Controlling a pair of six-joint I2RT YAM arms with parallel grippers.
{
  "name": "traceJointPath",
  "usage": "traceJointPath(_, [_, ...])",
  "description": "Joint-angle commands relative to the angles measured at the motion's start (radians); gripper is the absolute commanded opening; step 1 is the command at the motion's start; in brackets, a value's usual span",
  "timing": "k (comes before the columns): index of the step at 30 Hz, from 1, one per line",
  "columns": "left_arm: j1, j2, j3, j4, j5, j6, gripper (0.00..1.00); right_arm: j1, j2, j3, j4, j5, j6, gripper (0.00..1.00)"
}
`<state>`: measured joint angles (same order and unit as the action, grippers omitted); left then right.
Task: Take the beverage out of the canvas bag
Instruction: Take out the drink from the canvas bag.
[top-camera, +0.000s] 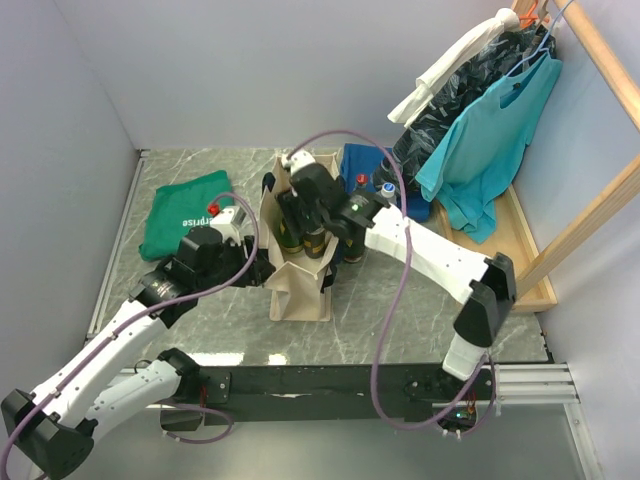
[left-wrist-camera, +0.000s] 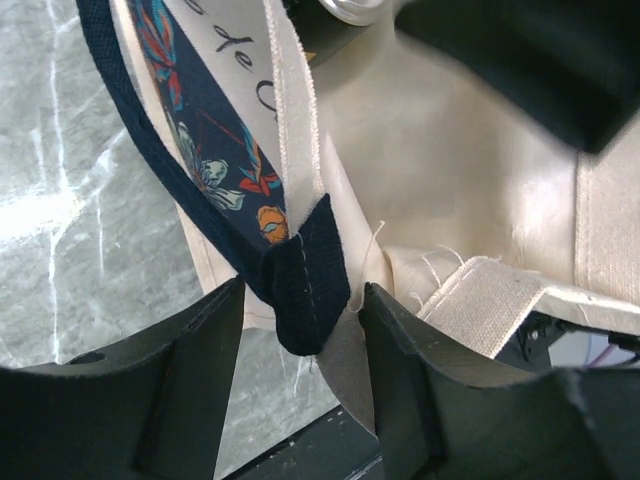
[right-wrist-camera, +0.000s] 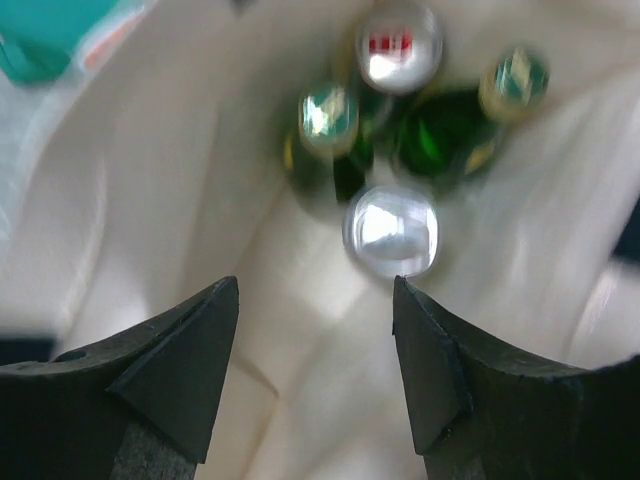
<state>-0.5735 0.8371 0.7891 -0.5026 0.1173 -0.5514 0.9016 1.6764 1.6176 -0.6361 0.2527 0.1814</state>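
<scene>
The cream canvas bag (top-camera: 300, 295) stands upright mid-table. My right gripper (top-camera: 300, 222) hangs over its mouth, open and empty (right-wrist-camera: 315, 330). Below it, inside the bag (right-wrist-camera: 150, 200), stand several green beverage bottles. The nearest has a silver cap (right-wrist-camera: 392, 230) just beyond my right fingertip; a red-marked cap (right-wrist-camera: 399, 45) and two foil-topped ones (right-wrist-camera: 329, 115) are farther in. My left gripper (top-camera: 265, 265) is at the bag's left side. Its jaws (left-wrist-camera: 302, 320) straddle the end of a navy strap handle (left-wrist-camera: 305, 295) and a canvas edge (left-wrist-camera: 350, 365), with a gap on the left side.
A folded green T-shirt (top-camera: 185, 215) lies left of the bag and a blue cloth (top-camera: 365, 160) to its right. Two capped bottles (top-camera: 362, 185) (top-camera: 388, 188) stand behind the right arm. A wooden rack (top-camera: 590, 210) with a teal shirt (top-camera: 495, 140) fills the right side.
</scene>
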Motion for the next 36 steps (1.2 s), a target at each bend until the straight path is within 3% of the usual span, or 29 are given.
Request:
traceJointPath(1, [-0.041, -0.039, 0.001, -0.065, -0.114, -0.042, 0.57, -0.058, 0.086, 0.171, -0.068, -0.029, -0.005, 0.69])
traceJointPath(8, [-0.147, -0.133, 0.005, -0.122, -0.300, -0.113, 0.56, -0.089, 0.112, 0.189, -0.123, -0.076, 0.013, 0.68])
traceJointPath(12, [-0.195, -0.156, 0.009, -0.146, -0.358, -0.142, 0.61, -0.092, 0.100, 0.153, -0.122, -0.101, 0.018, 0.69])
traceJointPath(17, [-0.206, -0.145, 0.009, -0.142, -0.338, -0.136, 0.61, -0.104, 0.111, 0.117, -0.117, -0.107, 0.018, 0.78])
traceJointPath(24, [-0.209, -0.116, 0.010, -0.126, -0.301, -0.114, 0.61, -0.133, 0.126, 0.084, -0.082, -0.086, -0.005, 0.78])
traceJointPath(29, [-0.209, -0.107, 0.010, -0.120, -0.295, -0.110, 0.62, -0.147, 0.144, 0.070, -0.074, -0.073, -0.115, 0.79])
traceJointPath(36, [-0.209, -0.095, 0.012, -0.122, -0.297, -0.108, 0.64, -0.202, 0.144, 0.051, -0.028, -0.171, -0.145, 0.80])
